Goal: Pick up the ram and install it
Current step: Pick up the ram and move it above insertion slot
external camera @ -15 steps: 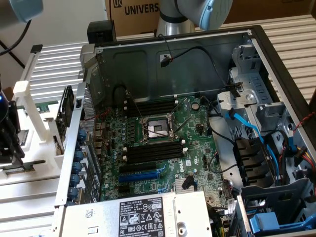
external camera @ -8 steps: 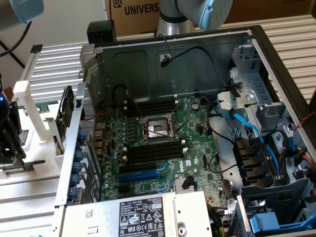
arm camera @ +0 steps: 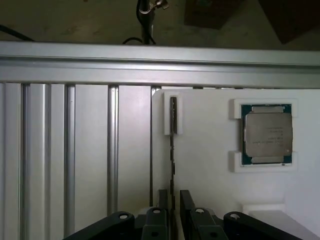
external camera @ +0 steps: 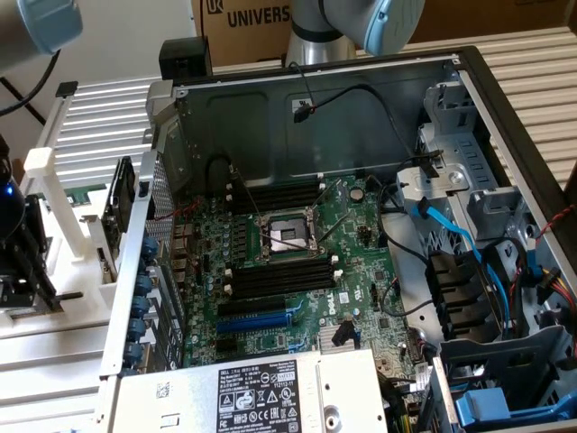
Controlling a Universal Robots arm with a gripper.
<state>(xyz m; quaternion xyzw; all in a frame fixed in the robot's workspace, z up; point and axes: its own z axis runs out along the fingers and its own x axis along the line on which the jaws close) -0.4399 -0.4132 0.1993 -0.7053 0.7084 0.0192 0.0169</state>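
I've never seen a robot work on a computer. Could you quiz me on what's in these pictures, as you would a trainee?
1. True or false: the ram stands on edge in a white holder, outside the computer case.
2. What sits in the same holder, beside the ram?
A. a processor chip
B. a cooling fan
C. a screwdriver
3. Fill in the blank: the gripper straddles the ram with its jaws ____ (open or shut).

Key: 1 true; 2 A; 3 open.
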